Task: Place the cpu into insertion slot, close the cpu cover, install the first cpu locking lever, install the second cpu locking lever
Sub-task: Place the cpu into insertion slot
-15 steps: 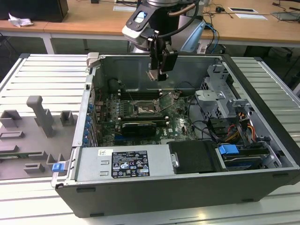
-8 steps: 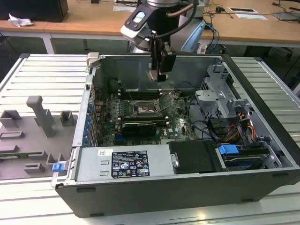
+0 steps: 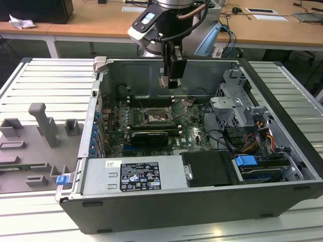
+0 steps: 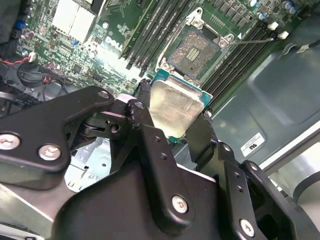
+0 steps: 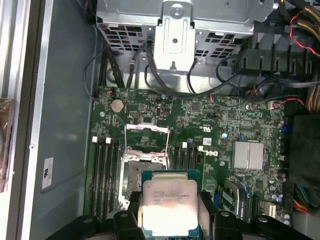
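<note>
While in the jaws, the cpu (image 5: pixel 169 205) flat, metal top seemingly upward.

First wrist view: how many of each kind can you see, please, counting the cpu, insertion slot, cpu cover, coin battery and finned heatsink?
cpu: 1
insertion slot: 1
cpu cover, standing open: 1
round coin battery: 1
silvery finned heatsink: 1
Total: 5
</note>
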Available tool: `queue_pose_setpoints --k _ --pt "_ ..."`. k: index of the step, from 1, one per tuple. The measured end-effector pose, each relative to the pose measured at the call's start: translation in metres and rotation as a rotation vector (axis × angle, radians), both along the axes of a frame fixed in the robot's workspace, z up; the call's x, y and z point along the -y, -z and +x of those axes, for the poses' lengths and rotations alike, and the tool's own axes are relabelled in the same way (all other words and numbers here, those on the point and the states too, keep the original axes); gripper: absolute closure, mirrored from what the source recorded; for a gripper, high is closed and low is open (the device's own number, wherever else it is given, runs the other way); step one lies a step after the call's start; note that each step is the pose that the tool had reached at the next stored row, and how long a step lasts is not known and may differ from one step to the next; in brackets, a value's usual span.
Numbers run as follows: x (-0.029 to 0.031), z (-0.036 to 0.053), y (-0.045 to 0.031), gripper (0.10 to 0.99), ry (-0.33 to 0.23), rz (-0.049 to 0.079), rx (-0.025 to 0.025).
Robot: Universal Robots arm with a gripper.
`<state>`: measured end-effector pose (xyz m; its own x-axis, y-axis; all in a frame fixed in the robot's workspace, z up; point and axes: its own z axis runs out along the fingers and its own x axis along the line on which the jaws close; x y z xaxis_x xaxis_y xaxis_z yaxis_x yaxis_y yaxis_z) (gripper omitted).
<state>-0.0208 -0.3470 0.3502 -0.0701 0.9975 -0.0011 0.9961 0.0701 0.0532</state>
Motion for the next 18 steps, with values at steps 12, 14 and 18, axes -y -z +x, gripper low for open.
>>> queue_pose_setpoints --k 12,14,18 --pt "0.0000 -0.0004 0.0093 0.557 0.001 0.000 0.0000" --pt "0.0000 -0.0006 0.0105 0.557 0.001 0.000 0.0000" --pt "0.0000 -0.0010 0.0135 0.557 0.001 0.000 0.0000"
